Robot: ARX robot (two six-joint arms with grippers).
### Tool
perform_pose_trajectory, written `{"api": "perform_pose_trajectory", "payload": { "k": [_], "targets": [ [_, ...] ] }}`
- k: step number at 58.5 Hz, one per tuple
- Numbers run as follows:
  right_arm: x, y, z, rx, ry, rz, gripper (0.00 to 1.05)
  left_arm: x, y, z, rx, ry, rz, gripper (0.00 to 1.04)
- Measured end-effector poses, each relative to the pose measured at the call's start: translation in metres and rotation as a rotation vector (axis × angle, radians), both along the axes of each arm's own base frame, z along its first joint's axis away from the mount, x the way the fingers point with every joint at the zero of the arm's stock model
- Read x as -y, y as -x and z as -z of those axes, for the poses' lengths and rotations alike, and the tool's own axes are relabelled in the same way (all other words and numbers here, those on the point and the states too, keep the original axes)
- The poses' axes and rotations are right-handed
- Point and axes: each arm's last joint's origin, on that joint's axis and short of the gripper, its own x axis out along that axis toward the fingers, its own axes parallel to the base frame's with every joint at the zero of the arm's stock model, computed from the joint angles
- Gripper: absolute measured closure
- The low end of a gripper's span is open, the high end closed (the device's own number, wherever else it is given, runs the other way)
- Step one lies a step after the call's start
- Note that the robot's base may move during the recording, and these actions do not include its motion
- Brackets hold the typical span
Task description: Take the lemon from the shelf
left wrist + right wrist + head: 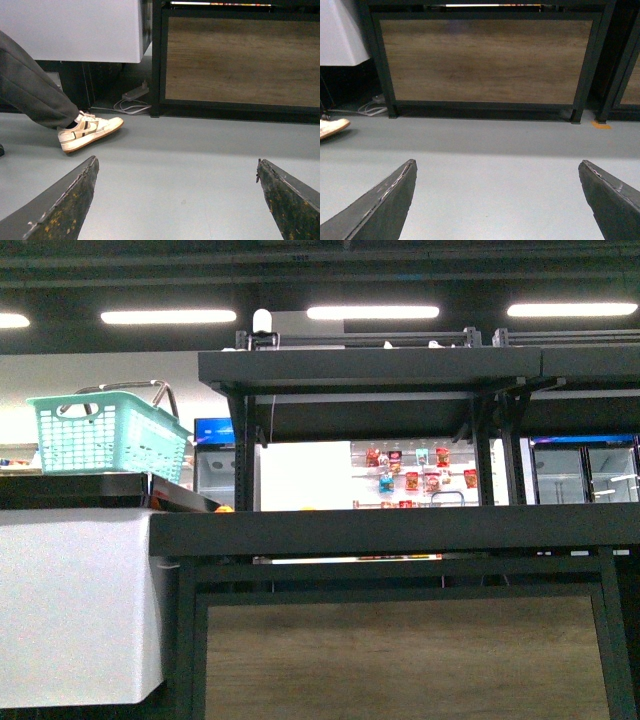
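Shelf (400,530) fills the front view: black, with 2 thick decks and a wood panel (400,660) under the lower one. Over the edge of that lower deck 2 small orange slivers (224,508) show, too little to name. The lemon I cannot make out in any view, so I cannot tell its place on the shelf. At the left a teal basket (100,440) stands on a dark bench (70,490) above a white cabinet (70,600). Both wrist views look low, at the grey floor (175,150) before the shelf's foot. The left fingers (65,205) stand wide apart and hold nothing; beyond them are a person's leg, a white shoe (90,131) and a cable (131,105) beside a black upright. The right fingers (380,205) are also wide apart and hold nothing; an orange mark (601,125) lies on the floor near the shelf's foot.
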Motion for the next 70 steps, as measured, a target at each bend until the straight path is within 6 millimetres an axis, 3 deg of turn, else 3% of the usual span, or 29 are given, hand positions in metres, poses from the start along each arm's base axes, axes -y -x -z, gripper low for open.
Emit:
{"api": "perform_pose_trajectory", "payload": {
  "k": [70],
  "targets": [
    [0.0000, 0.0000, 0.0000, 0.000, 0.000, 0.000, 0.07, 0.0000, 0.0000, 0.0000, 0.000, 0.000, 0.000, 0.08]
  ]
}}
